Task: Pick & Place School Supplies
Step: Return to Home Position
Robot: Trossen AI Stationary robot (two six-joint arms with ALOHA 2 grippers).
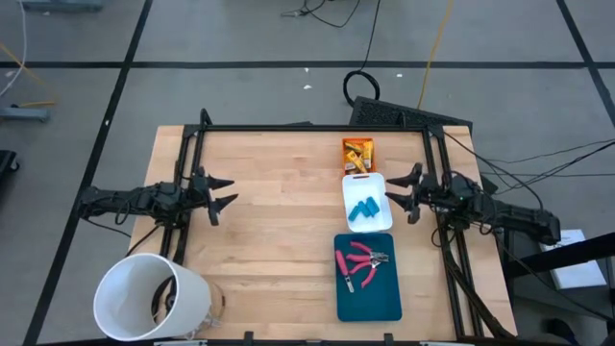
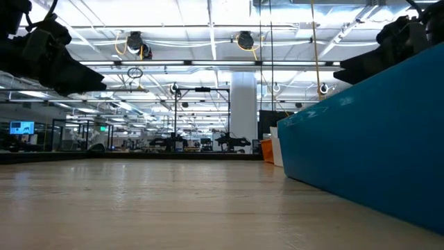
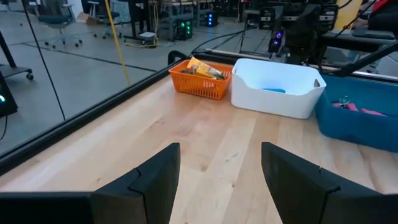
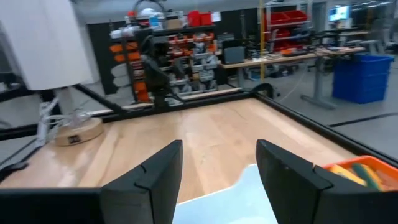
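The low view gives little: the wall of the teal tray fills its right side and hides what lies in it, and only dark arm parts show at the top corners. From above, three holders stand in a row along the right part of the bench: an orange basket farthest back, a white tray in the middle, and the teal tray nearest. The yellow boxes lie packed in the orange basket; they look like two or three, but the count is unsure and their print is too small to read. The blue pieces lie in the white tray, touching one another, perhaps three; in the left wrist view the tray's wall hides all but a sliver of them. The pliers-like tools lie in the back half of the teal tray, their pink-red handles tangled, so I count two without being certain. The left pincer hangs over the left part of the bench, well apart from the trays, fingers spread and holding nothing. The right pincer hangs at the white tray's right rim, also spread and empty. One white bucket sits at the near left corner; something dark inside it cannot be made out.
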